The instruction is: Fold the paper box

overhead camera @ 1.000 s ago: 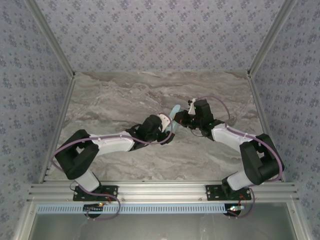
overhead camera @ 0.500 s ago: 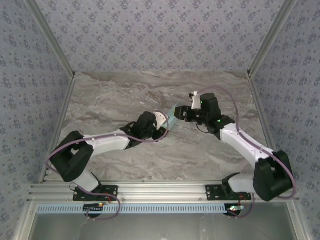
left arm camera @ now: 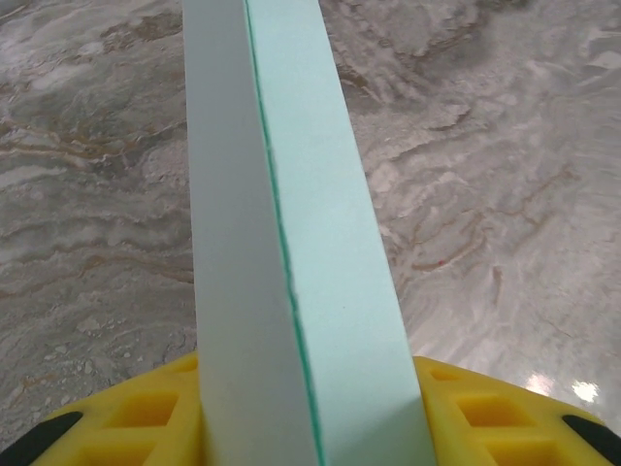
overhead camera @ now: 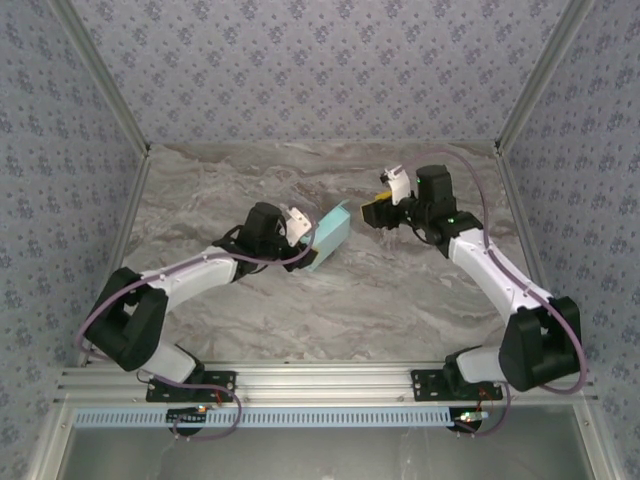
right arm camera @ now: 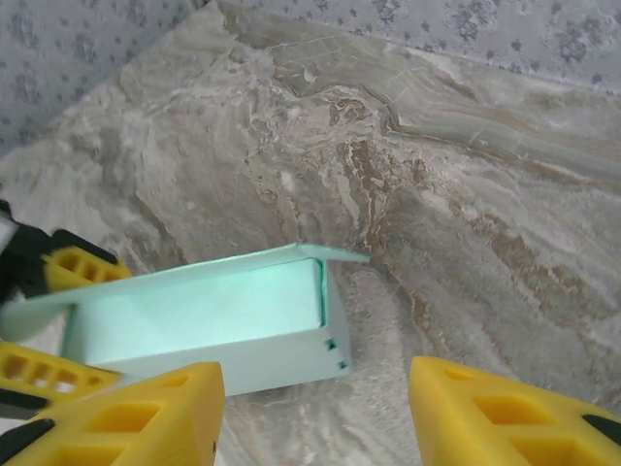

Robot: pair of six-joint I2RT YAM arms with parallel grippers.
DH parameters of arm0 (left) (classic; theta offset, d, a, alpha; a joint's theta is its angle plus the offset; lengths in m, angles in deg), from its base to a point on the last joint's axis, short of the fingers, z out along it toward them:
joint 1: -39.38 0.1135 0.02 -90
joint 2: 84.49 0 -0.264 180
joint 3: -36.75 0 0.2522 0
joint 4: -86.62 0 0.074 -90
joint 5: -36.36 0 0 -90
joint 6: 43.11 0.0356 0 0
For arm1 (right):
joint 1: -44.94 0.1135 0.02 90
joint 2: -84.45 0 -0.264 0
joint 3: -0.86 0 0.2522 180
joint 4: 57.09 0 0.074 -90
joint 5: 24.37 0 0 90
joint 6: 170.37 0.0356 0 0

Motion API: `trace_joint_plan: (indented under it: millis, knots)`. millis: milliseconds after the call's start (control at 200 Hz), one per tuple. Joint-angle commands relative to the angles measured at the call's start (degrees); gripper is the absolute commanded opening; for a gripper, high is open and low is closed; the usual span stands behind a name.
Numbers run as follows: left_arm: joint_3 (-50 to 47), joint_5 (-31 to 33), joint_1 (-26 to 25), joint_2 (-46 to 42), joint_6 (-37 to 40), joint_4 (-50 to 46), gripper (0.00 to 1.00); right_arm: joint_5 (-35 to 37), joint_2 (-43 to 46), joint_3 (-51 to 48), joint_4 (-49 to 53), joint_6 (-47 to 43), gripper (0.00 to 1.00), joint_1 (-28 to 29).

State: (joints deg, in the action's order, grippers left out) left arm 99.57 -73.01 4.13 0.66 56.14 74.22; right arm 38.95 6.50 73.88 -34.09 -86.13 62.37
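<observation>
1 paper box (overhead camera: 330, 236), 2 grippers. The left gripper (overhead camera: 300, 228) clamps the box by 1 end over the middle of the table (overhead camera: 230, 185). The box's long axis runs out from those fingers toward the right gripper (overhead camera: 383, 209), whose fingers stand apart, holding nothing. The table is grey-brown marble pattern, and floral-print walls (overhead camera: 320, 60) enclose 3 sides.

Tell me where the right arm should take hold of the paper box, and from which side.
Grip the free end of the paper box, opposite the end the left end effector clamps. Come from the robot's right, where the open right end effector faces it, pinching across the two broad faces: the box is thin there, so the jaws should span it.
</observation>
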Motion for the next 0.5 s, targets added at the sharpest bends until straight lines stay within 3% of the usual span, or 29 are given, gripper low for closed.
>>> trace_joint_plan:
  millis: [0, 185, 495]
  knots:
    - [5.5, -7.4, 1.2, -3.4, 7.3, -7.6, 0.13, -6.1, -2.6, 4.5, 5.5, -15.5, 0.54, 0.0]
    - [7.4, -9.3, 2.1, -5.6, 9.4, -14.0, 0.12, -8.2, -6.1, 8.5, 14.9, -26.7, 0.54, 0.1]
    - [7.5, -11.0, 2.1, -8.7, 9.5, -15.3, 0.11, -7.2, -6.8, 8.6, 14.1, -33.1, 0.49, 0.3]
